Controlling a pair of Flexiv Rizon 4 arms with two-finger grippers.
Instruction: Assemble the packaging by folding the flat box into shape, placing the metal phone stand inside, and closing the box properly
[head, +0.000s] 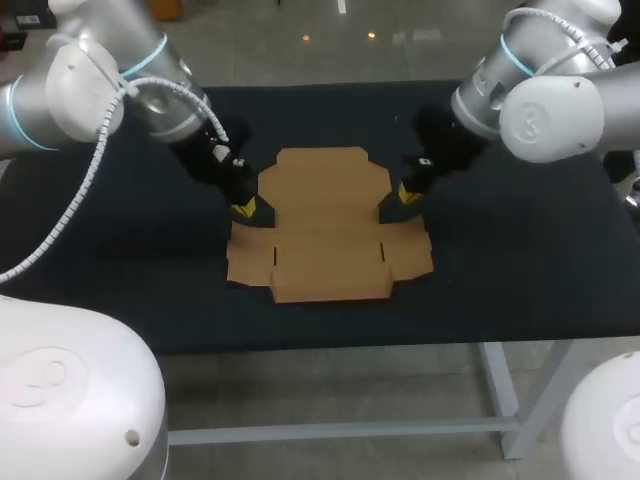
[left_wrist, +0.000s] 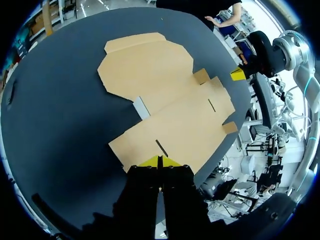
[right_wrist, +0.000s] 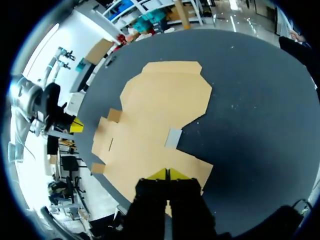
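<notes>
Closest in, the left claw (left_wrist: 160, 161) has its yellow tips pressed together, gripping nothing, at the nine o'clock edge of the flat box (head: 325, 225). The right claw (right_wrist: 169, 173), likewise closed and empty, is at its three o'clock edge. The box lies unfolded mid-worktop (head: 520, 260).

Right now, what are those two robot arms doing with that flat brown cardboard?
They seem about to fold a box. The cardboard box lies flat and unfolded on the dark table. The left arm has its jaws shut at the box's left edge, and the right arm has its jaws shut at the right edge. No flap is folded up yet.
</notes>
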